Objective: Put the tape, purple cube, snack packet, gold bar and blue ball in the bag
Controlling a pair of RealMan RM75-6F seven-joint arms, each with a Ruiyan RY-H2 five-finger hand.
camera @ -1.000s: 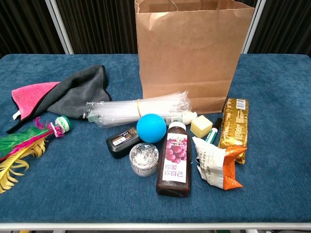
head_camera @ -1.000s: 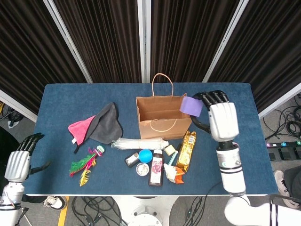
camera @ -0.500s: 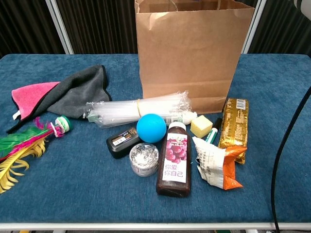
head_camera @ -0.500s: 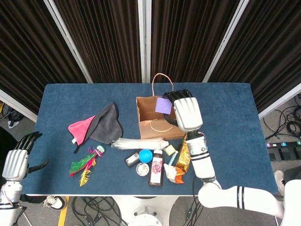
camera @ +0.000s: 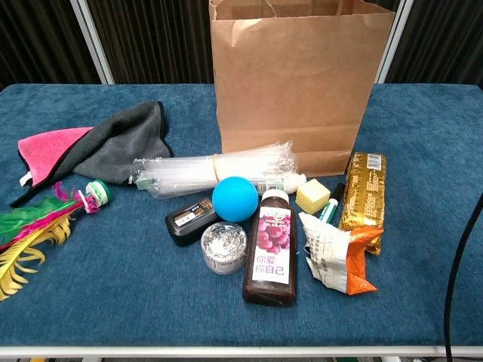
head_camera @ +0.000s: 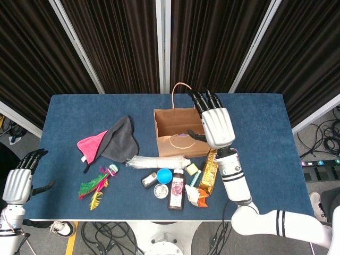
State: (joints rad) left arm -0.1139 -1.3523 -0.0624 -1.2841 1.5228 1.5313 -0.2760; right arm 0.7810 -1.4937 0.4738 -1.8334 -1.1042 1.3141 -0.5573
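The brown paper bag (head_camera: 175,144) (camera: 302,83) stands open at the middle back of the blue table. My right hand (head_camera: 215,123) hovers over its right edge, fingers spread and holding nothing. A purple shape, seemingly the purple cube (head_camera: 184,134), lies inside the bag. In front of the bag are the blue ball (head_camera: 164,175) (camera: 240,198), the gold bar (head_camera: 211,171) (camera: 364,190), the snack packet (head_camera: 195,195) (camera: 336,258) and a clear round tub with silvery contents. My left hand (head_camera: 18,179) hangs off the table's left front corner with nothing in it.
A dark juice bottle (camera: 272,249), a black box (camera: 190,220), a yellow block (camera: 312,194) and a clear-wrapped bundle (camera: 215,172) crowd the ball. A grey and pink cloth (head_camera: 111,141) and coloured feathers (head_camera: 94,186) lie to the left.
My right hand carried the purple cube left from beside the bag to over its opening, then let go. Its fingers now spread and the cube is in the bag.
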